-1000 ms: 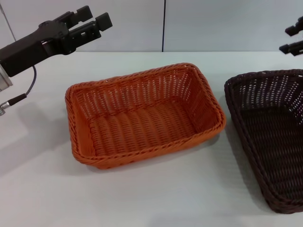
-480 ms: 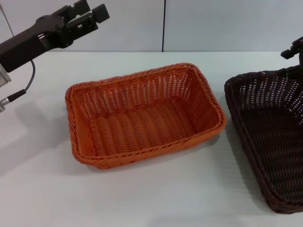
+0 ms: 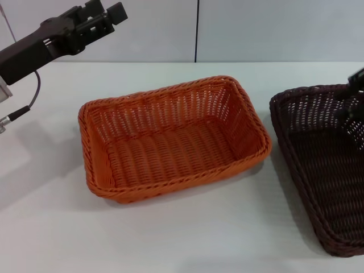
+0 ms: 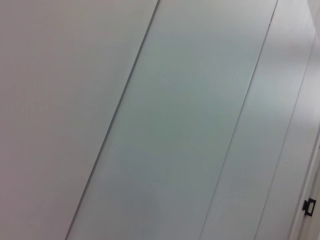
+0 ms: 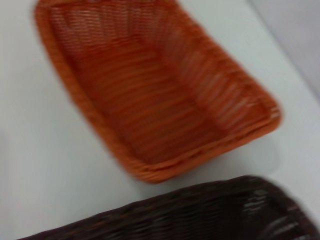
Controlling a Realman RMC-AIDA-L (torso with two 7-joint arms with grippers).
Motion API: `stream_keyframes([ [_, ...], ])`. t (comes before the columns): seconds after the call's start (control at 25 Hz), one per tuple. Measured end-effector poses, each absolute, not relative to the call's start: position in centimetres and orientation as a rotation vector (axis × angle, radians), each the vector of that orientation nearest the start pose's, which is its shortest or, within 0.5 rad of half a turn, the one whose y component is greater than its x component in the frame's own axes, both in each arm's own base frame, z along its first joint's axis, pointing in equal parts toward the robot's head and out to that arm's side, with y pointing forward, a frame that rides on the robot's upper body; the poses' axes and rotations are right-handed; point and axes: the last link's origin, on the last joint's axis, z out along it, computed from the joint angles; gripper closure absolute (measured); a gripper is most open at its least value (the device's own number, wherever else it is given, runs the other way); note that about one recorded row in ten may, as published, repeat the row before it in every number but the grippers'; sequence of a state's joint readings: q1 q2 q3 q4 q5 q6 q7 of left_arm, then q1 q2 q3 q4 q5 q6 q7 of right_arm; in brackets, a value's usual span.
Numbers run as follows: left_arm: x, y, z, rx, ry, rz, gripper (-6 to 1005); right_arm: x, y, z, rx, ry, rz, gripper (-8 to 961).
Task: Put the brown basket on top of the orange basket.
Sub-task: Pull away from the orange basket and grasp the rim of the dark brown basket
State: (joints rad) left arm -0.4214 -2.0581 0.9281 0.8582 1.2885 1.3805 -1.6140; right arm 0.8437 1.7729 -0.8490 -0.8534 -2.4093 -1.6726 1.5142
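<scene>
The dark brown, nearly black rectangular woven basket sits on the white table at the robot's right, partly cut off by the edge of the head view, well apart from nothing but its neighbour; the bright orange rectangular woven basket lies just beside it toward the middle, empty and flat on the table; neither basket has shifted over the last second, so the stacking is not yet begun; what has changed is the right gripper, which a second ago was beyond the far rim of the brown basket and has now moved nearly level toward me, over that rim, only a sliver of it showing at the frame's edge; I judge this to be a move across that rim toward the nearer part of the brown basket, though whether its fingers are spread or closed I cannot tell; the right wrist view looks down across the brown rim toward the orange basket; the left gripper has drifted upward and back, held high near the wall with its fingers parted and nothing between them, apparently keeping out of the way.
</scene>
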Motion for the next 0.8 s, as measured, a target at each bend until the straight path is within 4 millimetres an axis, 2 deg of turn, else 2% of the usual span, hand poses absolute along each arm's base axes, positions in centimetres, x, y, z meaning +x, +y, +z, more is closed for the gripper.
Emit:
stream_keyframes([
  [0.12, -21.6, 36.4, 7.6, -2.233, -0.691, -1.275, 152, 21.5, 40.0, 12.5, -2.928, 0.135, -0.316, 520],
  [0.2, -21.7, 36.3, 7.7, -2.229, -0.691, -1.275, 152, 21.7, 39.7, 12.3, -2.934, 0.144, -0.328, 529],
  [0.32, -22.0, 36.3, 8.3, -2.209, -0.689, -1.280, 152, 22.3, 38.4, 11.2, -2.964, 0.177, -0.381, 541],
  [0.8, -22.7, 36.4, 9.4, -2.149, -0.687, -1.285, 152, 23.1, 35.6, 8.0, -3.089, 0.264, -0.509, 546],
])
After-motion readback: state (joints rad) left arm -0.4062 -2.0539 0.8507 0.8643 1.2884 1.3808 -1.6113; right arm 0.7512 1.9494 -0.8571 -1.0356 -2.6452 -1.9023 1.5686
